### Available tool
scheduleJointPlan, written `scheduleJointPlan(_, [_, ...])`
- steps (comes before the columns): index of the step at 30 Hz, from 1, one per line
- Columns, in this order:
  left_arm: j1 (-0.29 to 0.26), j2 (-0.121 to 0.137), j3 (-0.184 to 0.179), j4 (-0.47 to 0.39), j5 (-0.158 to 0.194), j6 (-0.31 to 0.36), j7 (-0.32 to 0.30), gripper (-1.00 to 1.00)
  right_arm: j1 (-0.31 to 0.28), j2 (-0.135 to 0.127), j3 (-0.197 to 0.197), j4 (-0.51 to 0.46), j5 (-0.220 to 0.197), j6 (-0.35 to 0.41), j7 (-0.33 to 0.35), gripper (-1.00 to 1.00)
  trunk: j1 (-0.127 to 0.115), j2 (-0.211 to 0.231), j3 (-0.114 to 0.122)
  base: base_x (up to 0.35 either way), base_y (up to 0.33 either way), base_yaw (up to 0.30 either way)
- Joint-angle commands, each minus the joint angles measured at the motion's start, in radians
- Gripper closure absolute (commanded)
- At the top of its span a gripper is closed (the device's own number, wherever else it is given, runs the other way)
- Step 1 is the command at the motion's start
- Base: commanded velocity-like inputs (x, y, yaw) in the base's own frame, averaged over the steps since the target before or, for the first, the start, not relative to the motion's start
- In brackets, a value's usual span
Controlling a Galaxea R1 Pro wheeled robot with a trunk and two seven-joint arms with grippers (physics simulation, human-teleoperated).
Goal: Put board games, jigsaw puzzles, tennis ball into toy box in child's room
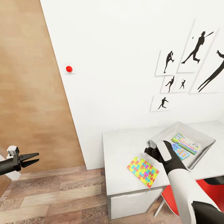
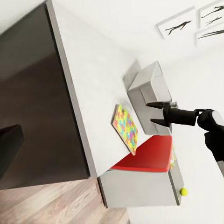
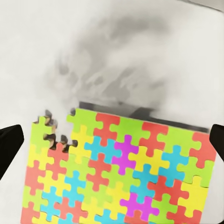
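R gripper (image 2: 157, 113) hovers just above desk (image 1: 121, 146), between jigsaw puzzle (image 1: 143, 171) and toy box (image 1: 203, 134); jaws apart, nothing btwn them (L wrist view). In head view its fingers are hidden behind the wrist.
L gripper (image 1: 36, 157) well away from desk, over wood floor (image 1: 56, 196); fingers slightly parted, holding nothing.

Writing: none legible. Print on boxes too small/blurred to read.

Puzzle lies flat near desk's front edge, just beside R gripper. R wrist view: multicolour interlocking pcs, a few missing at one corner; lower part cut off by frame.

Toy box sits on desk past the gripper, toward wall. Inside: busy multicolour board game (image 1: 186, 143) and small blue board game (image 1: 180, 151), side by side, touching or nearly, can't tell which. Near rim partly hidden by R arm.

Tennis ball (image 2: 184, 191) on lower cabinet section of desk, far from toy box (L wrist view).
Red chair (image 1: 205, 186) at desk front, mostly behind R arm.
On wall beyond desk: black ball-player posters (image 1: 193, 62); red dome (image 1: 69, 68) on white plate, further along.
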Motion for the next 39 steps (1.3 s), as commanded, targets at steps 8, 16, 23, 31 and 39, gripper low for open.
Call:
scheduleJointPlan(8, [-0.001,0.0,0.0,0.0,-0.002,0.011,-0.004,-1.0,-0.001,-0.003,-0.001,-0.002,-0.011,0.001,-0.01,-1.0,0.001,-0.002,-0.015,0.077,0.0,0.0])
scheduleJointPlan(16, [-0.001,0.0,0.001,0.0,-0.002,0.011,-0.004,-1.0,-0.001,-0.013,-0.001,-0.002,-0.011,0.001,-0.01,-1.0,0.001,-0.002,-0.029,0.027,0.0,0.0])
scheduleJointPlan(23, [-0.001,0.0,0.0,0.0,-0.001,0.011,-0.004,-1.0,-0.001,-0.014,0.001,-0.002,-0.011,0.001,-0.01,-1.0,0.001,-0.002,-0.04,0.026,0.0,0.0])
scheduleJointPlan(31, [-0.001,0.0,0.0,0.0,-0.002,0.011,-0.004,-1.0,-0.001,-0.014,0.002,-0.002,-0.012,0.001,-0.009,-1.0,0.001,-0.002,-0.053,0.004,0.0,0.0])
scheduleJointPlan(39, [-0.001,0.0,0.0,0.0,-0.001,0.011,-0.004,-1.0,-0.001,-0.014,0.0,-0.002,-0.012,0.001,-0.008,-1.0,0.001,-0.002,-0.066,0.0,0.0,0.0])
